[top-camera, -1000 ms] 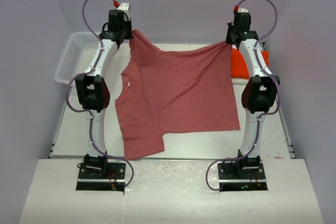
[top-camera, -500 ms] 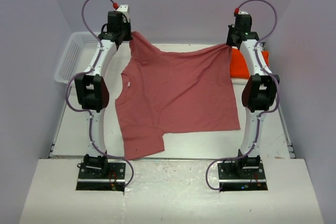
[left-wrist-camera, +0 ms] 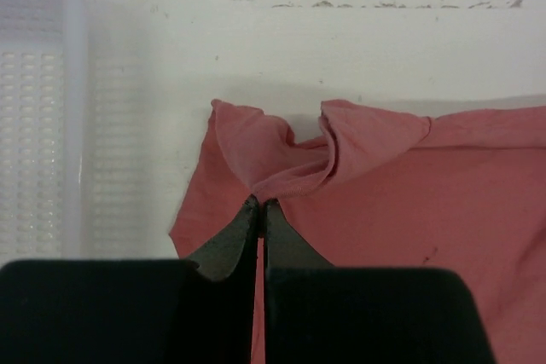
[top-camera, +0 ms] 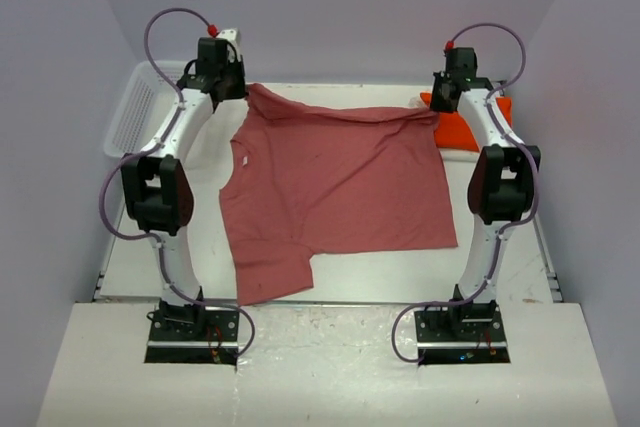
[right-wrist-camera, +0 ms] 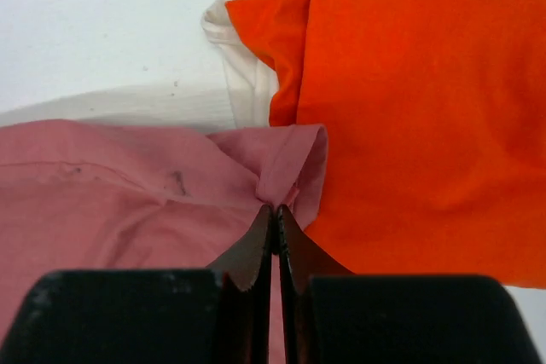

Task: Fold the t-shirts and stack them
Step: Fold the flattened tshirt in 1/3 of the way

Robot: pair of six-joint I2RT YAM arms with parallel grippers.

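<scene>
1. Rose-red t-shirt [top-camera: 340,187] lies mostly spread out.
2. Left gripper [left-wrist-camera: 258,204] and right gripper [right-wrist-camera: 275,209] each pinch a far corner of it, fingers tight on the cloth.
3. Orange t-shirt [right-wrist-camera: 426,108] on top of white t-shirt [right-wrist-camera: 243,83], just beside its far-right corner; mesh basket [left-wrist-camera: 34,125] off its far-left.

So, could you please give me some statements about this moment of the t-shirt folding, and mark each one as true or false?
1. The left tool is shut on a far corner of the rose-red t-shirt. True.
2. The right tool is open and holds nothing. False: it is shut on the other far corner of the same shirt.
3. The orange t-shirt lies on top of the white t-shirt. True: white cloth shows at its edge.
4. The rose-red t-shirt lies inside the basket. False: it is spread on the table, beside the basket.
</scene>
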